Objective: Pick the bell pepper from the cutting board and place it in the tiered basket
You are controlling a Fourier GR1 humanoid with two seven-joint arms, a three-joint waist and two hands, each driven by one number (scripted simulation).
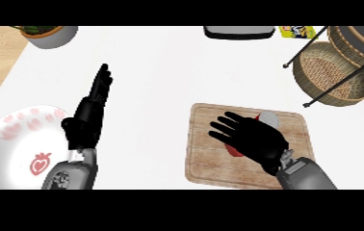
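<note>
A: Right hand (250, 137) spread flat over the bell pepper (234, 151) on the cutting board (206, 158).
B: Noted. Likely light, smooth, slippery; wrap its body. Left hand (86, 117) resting, fingers straight.

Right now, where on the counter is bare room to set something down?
The white counter is bare between the left robot hand and the wooden cutting board, and up to the grey appliance. Crowded: the board under the right robot hand, and the wicker tiered basket corner.
</note>
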